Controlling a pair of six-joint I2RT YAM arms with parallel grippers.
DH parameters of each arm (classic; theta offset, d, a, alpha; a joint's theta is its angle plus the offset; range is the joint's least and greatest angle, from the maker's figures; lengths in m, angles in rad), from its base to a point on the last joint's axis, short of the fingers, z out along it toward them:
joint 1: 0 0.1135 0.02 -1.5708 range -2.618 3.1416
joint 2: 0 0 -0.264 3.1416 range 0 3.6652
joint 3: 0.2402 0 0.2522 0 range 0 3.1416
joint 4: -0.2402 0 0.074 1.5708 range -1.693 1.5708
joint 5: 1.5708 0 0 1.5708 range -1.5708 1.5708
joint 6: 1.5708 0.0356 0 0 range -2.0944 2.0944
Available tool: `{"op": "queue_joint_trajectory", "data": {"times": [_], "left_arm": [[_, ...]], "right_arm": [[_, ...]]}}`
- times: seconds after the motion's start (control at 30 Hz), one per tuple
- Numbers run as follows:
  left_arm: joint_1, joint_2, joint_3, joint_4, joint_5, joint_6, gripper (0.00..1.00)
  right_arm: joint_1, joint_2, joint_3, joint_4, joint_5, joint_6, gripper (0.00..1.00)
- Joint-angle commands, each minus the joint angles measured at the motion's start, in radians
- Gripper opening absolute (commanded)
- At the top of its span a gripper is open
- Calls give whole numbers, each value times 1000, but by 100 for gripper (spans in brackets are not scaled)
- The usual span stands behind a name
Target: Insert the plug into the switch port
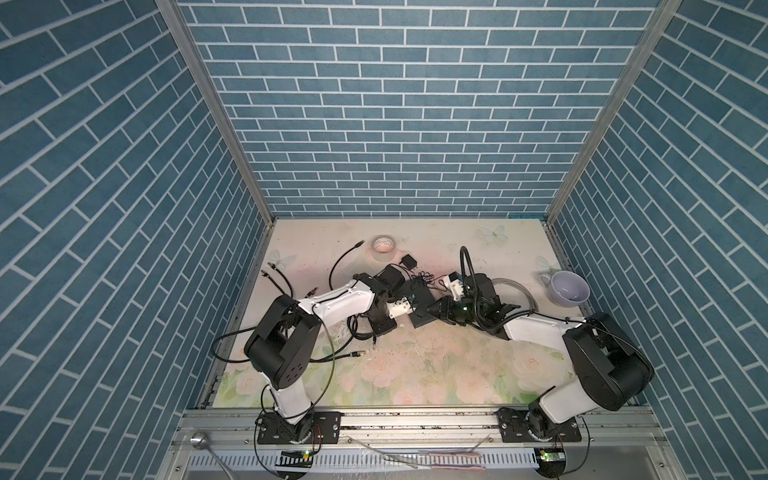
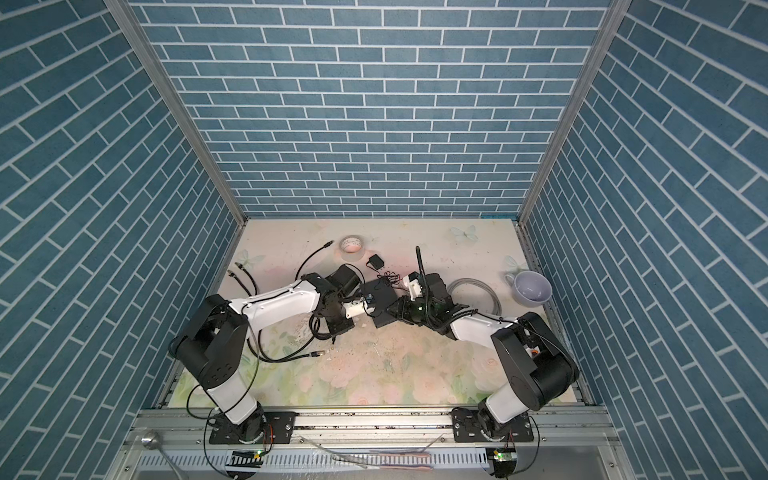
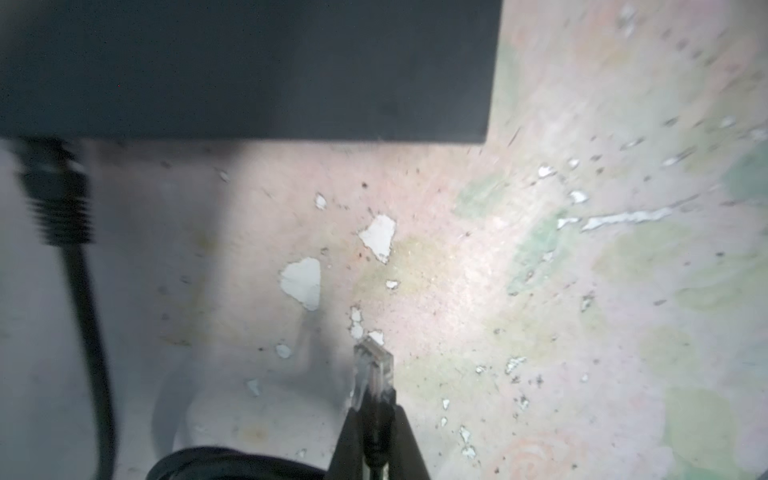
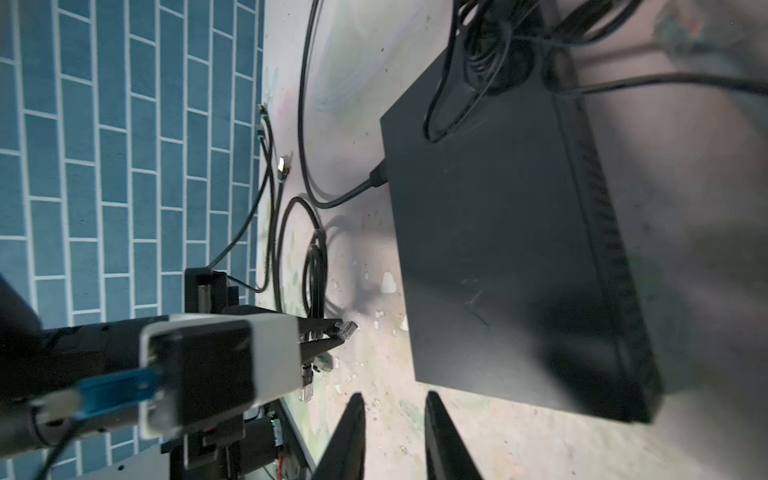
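The switch [image 3: 249, 66] is a flat matte-black box, also seen in the right wrist view [image 4: 498, 249] and mid-table in both top views [image 1: 424, 305] [image 2: 380, 301]. My left gripper [image 3: 376, 409] is shut on the black boot of a cable. Its clear plug [image 3: 372, 370] sticks out past the fingertips, a short way off the switch's side edge. The same plug [image 4: 347, 328] shows in the right wrist view. Another black cable [image 3: 54, 195] sits plugged into that edge. My right gripper [image 4: 395, 411] is open and empty beside the switch's near corner.
A tape roll [image 1: 383, 245] and a small black adapter [image 1: 408, 262] lie behind the switch, with thin wires draped over its far end. A lilac mug [image 1: 568, 286] and a grey coiled cable [image 1: 515, 291] are at the right. Loose black cables [image 1: 332, 357] trail at the left.
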Motion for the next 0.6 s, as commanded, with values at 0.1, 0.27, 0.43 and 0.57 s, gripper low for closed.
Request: {"op": "queue_joint_trajectory", "data": {"times": [0.1, 0.27, 0.43, 0.57], "left_arm": [[-7, -64, 47, 19, 40, 34, 0], [-19, -99, 29, 66, 46, 34, 0], [-27, -109, 26, 70, 39, 37, 0], [-31, -112, 20, 69, 32, 40, 0]], "right_arm": [[59, 58, -23, 312, -29, 276, 31], [98, 159, -39, 554, 26, 493, 31], [126, 210, -22, 594, 63, 531, 31], [135, 216, -19, 620, 77, 541, 31]]}}
